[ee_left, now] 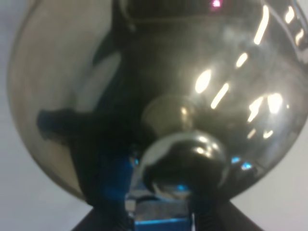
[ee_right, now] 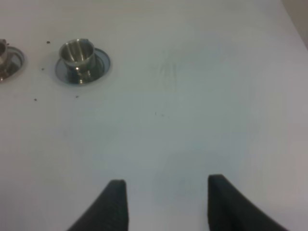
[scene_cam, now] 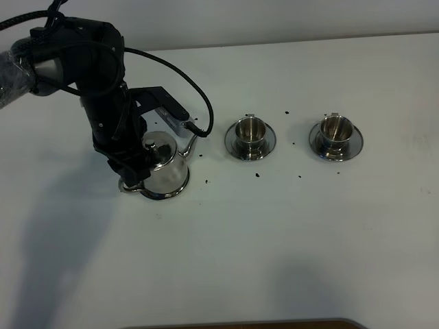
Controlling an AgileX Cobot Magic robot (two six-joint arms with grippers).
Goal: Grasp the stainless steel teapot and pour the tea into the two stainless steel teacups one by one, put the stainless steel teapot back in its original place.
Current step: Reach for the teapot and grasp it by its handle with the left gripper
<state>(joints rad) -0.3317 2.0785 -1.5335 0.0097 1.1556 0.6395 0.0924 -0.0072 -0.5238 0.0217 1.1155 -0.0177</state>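
The stainless steel teapot stands upright directly on the table, at the left. Its spout points toward the cups. My left gripper is at the pot's handle side, mostly hidden under the wrist. Close up, its dark fingers stand apart on either side of the handle, so the left gripper is open against the pot. The two stainless steel teacups sit on saucers to the right. My right gripper is open over bare table, far from the nearer cup.
Small dark specks lie scattered on the white table around the cups and pot. A black cable loops from the left arm above the spout. A brown edge shows at the table's front.
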